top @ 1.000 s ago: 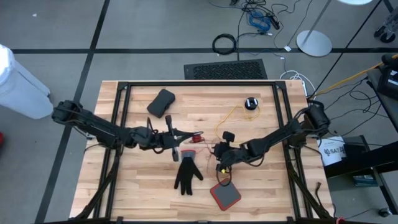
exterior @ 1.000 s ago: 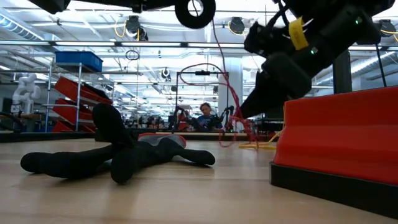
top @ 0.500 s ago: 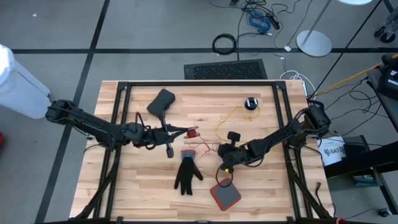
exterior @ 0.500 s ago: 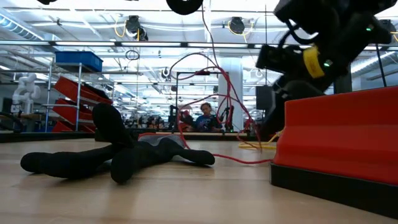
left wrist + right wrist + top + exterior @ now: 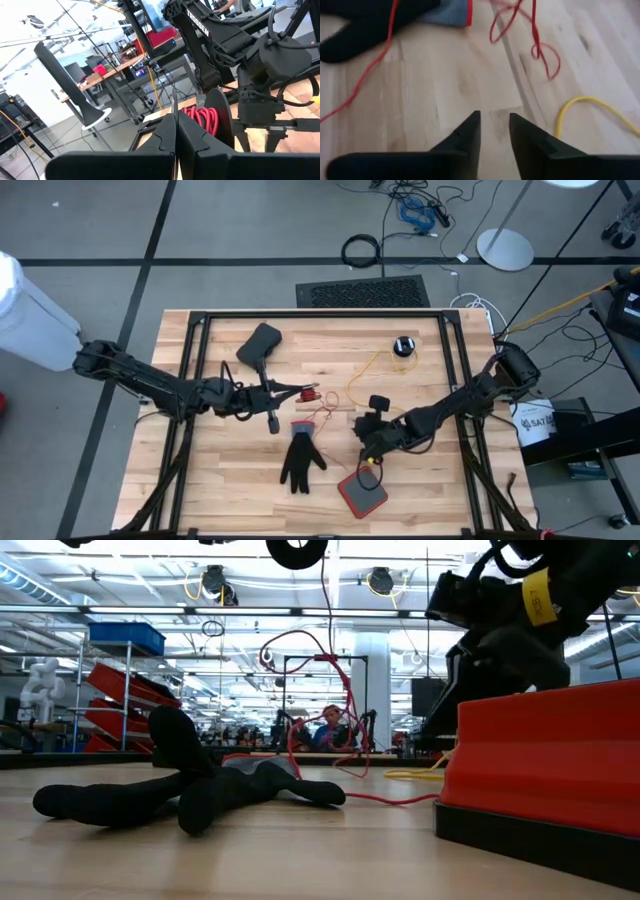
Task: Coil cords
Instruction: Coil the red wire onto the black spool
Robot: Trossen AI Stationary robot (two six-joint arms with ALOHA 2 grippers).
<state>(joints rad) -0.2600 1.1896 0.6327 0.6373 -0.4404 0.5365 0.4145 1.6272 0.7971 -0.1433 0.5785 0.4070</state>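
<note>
Pale butcher-block wood forms the table [image 5: 230, 490], which is seen from above with a black metal frame around it. The left gripper [image 5: 305, 391] is reached in from the left edge to the middle of the table, and its fingers [image 5: 167, 137] are pressed tight together on the rim of a spool of red cord [image 5: 322, 417]. A coiled bunch of that red cord [image 5: 204, 116] is seen just past the fingertips in the left wrist view, beside the spool's black round side. From there the red cord is trailed in loose loops onto the wood [image 5: 536, 37] near the cuff of a black fabric glove [image 5: 300, 458], which is laid flat toward the near edge.

The right gripper [image 5: 366, 446] is brought in from the right edge and is held low over the table, next to the glove. Its fingers [image 5: 465, 136] are set slightly apart, with bare wood between them and nothing pinched. A thin yellow cord [image 5: 372, 366] is run from beside this gripper toward the far edge, where a small black round puck [image 5: 403, 346] is lying. A dark grey square pad with a red rim [image 5: 362, 493] is placed by the near edge. A dark grey wedge-shaped block [image 5: 260, 343] is set near the far left corner.
</note>
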